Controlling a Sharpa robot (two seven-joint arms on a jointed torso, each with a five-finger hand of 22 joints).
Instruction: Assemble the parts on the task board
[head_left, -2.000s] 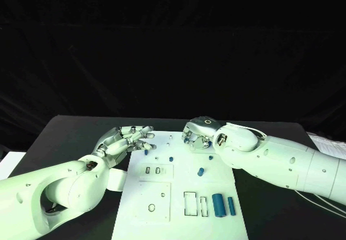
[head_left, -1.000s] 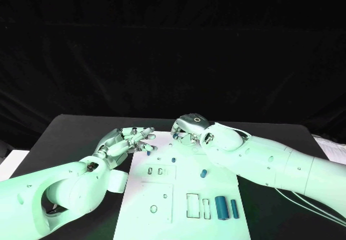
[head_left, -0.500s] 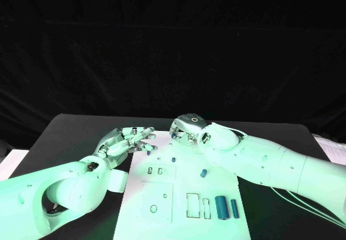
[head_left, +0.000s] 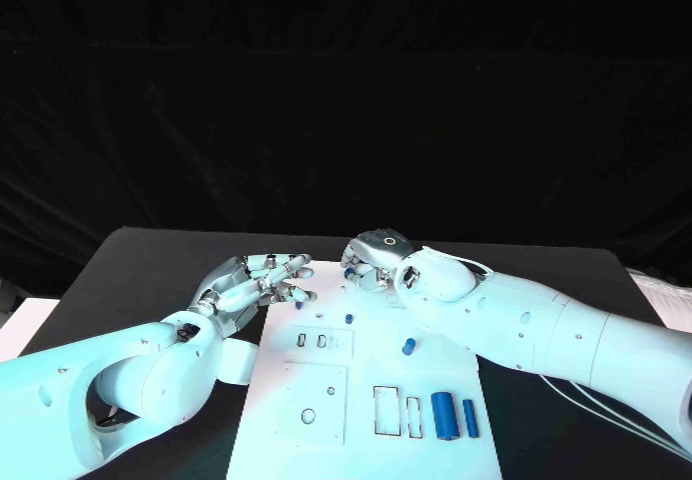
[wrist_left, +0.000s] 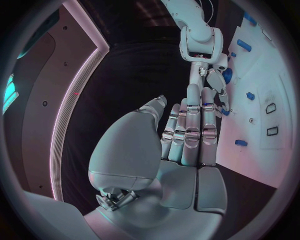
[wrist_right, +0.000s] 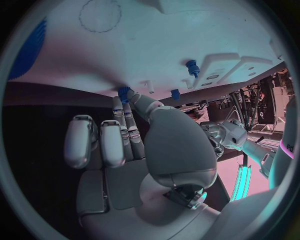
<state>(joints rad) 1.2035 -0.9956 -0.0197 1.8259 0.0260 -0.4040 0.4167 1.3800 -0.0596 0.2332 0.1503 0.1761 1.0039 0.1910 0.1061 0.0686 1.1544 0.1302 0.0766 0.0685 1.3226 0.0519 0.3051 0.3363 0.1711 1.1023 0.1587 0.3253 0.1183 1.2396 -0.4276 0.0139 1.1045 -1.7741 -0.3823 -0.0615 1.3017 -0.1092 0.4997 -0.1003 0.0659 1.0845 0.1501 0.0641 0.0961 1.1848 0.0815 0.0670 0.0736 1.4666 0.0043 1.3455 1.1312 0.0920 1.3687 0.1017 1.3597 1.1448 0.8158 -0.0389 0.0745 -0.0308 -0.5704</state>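
1. The right hand (head_left: 378, 262) has lowered and shifted slightly at the far edge of the flat white task board (head_left: 368, 400) on the black counter (head_left: 144, 270).
2. It pinches a small blue part (wrist_right: 124, 93) there, probably ready for seating.
3. The left hand (head_left: 260, 281) stays beside the board, fingers loosely curled, holding nothing.

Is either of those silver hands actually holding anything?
The right hand pinches a small blue part by its end, at the white task board's far edge. The left hand holds nothing.
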